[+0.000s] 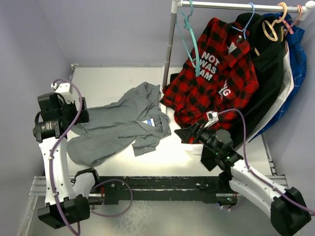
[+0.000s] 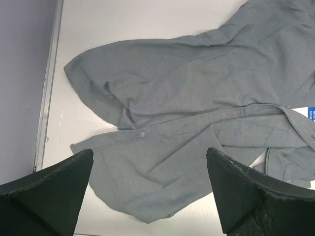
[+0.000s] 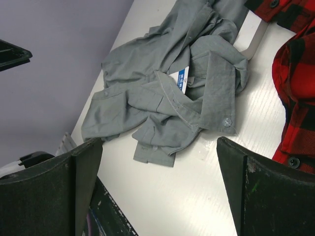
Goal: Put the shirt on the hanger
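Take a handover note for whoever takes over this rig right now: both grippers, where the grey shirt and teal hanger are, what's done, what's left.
Left gripper: open, empty, over the shirt.
Right gripper: open, empty, facing the shirt's collar.
Shirt: crumpled on the table.
Hanger: bare, hanging on the rail beside the plaid shirt.
Done: nothing visible.
Left: get the hanger and fit the shirt on it.
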### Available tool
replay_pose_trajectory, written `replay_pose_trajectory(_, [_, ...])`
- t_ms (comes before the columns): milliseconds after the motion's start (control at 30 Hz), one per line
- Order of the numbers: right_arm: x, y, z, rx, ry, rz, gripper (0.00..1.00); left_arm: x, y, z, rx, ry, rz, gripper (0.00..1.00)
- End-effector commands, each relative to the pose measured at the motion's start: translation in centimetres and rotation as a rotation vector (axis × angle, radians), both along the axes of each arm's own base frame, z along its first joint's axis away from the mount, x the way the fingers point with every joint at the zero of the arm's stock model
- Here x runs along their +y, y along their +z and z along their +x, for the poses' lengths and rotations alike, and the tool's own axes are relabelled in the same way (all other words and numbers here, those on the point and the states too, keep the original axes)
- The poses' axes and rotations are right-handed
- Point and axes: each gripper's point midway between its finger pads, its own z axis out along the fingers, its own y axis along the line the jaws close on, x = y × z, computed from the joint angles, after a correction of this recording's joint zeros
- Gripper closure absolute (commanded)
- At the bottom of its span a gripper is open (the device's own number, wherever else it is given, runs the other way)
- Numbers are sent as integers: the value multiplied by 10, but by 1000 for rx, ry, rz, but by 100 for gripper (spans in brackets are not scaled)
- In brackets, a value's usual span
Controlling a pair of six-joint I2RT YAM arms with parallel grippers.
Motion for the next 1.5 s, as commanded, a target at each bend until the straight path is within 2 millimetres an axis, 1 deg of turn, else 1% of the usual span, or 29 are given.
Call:
replay_pose_trajectory(0, [-9, 0, -6, -15, -41, 33, 1, -2, 16, 3, -53, -5, -9, 1])
replay_pose_trajectory(67, [-10, -1, -8, -19, -41, 33, 1, 4, 15, 2, -44, 31, 6, 1])
replay_pose_trajectory(100, [-11, -2, -7, -16, -44, 27, 1, 1, 16, 1, -44, 0, 8, 1])
replay_pose_trajectory(167, [-9, -1, -8, -25, -27, 13, 1, -32, 20, 4, -48, -261, -24, 0])
replay_pose_trajectory(200, [-8, 1, -9, -40, -13, 13, 1, -46, 16, 1, -13, -348, -66, 1])
replay_pose_trajectory(233, [-8, 4, -8, -53, -19, 12, 1, -52, 15, 4, 9, -401, -98, 1])
replay_pose_trajectory(267, [-11, 4, -5, -57, -40, 9, 1, -54, 14, 10, 25, -430, -110, 0])
replay_pose_trajectory(333, [-16, 6, 2, -72, -85, 1, 1, -52, 14, 31, 22, -473, -80, 0])
replay_pose_trajectory(367, [-18, 7, 6, -74, -106, -3, 0, -55, 12, 43, 20, -512, -49, 0])
replay_pose_trajectory(433, [-17, 5, 14, -59, -125, -23, 0, -77, 4, 66, 33, -630, 45, 0])
replay_pose_trajectory(500, [-14, 3, 22, -44, -127, -41, 1, -100, -4, 84, 29, -745, 121, 0])
replay_pose_trajectory(533, [-12, 3, 25, -37, -128, -46, 0, -111, -7, 93, 19, -804, 130, 1])
replay_pose_trajectory(567, [-10, 1, 29, -28, -129, -49, 1, -124, -7, 100, -9, -881, 101, 1])
replay_pose_trajectory(633, [-6, -1, 34, -14, -130, -37, 0, -141, -11, 118, -52, -1005, 80, 1])
replay_pose_trajectory(700, [-1, -2, 36, 2, -117, -9, 0, -154, -17, 138, -91, -1093, 49, 3])
replay_pose_trajectory(800, [9, -1, 37, 21, -83, 25, 1, -174, -35, 169, -80, -1182, -25, 2])
replay_pose_trajectory(867, [12, -1, 36, 28, -70, 29, 1, -181, -50, 195, -55, -1192, -37, 1])
replay_pose_trajectory(967, [12, 4, 34, 14, -68, 37, 1, -180, -90, 235, -5, -1170, -10, 0])
replay_pose_trajectory(1000, [11, 6, 33, 4, -68, 40, 1, -180, -105, 245, 22, -1166, -12, 0])
replay_pose_trajectory(1067, [9, 9, 30, -9, -73, 44, 1, -182, -125, 259, 67, -1163, -23, 0])
replay_pose_trajectory(1133, [5, 11, 27, -19, -85, 41, 1, -191, -145, 267, 101, -1176, -33, 0])
replay_pose_trajectory(1233, [-2, 10, 24, -30, -105, 29, 0, -206, -159, 279, 97, -1172, 25, 0])
replay_pose_trajectory(1300, [-5, 10, 21, -35, -111, 22, 1, -218, -171, 281, 111, -1177, 61, 0])
replay_pose_trajectory(1367, [-7, 8, 19, -31, -114, 16, 0, -227, -184, 278, 145, -1183, 97, 0])
replay_pose_trajectory(1400, [-8, 7, 18, -28, -117, 15, 0, -230, -190, 276, 156, -1186, 107, 2])
replay_pose_trajectory(1433, [-9, 7, 17, -29, -120, 16, 1, -232, -194, 275, 163, -1189, 110, 9])
replay_pose_trajectory(1467, [-10, 6, 17, -26, -122, 19, 1, -233, -196, 272, 170, -1191, 111, 21])
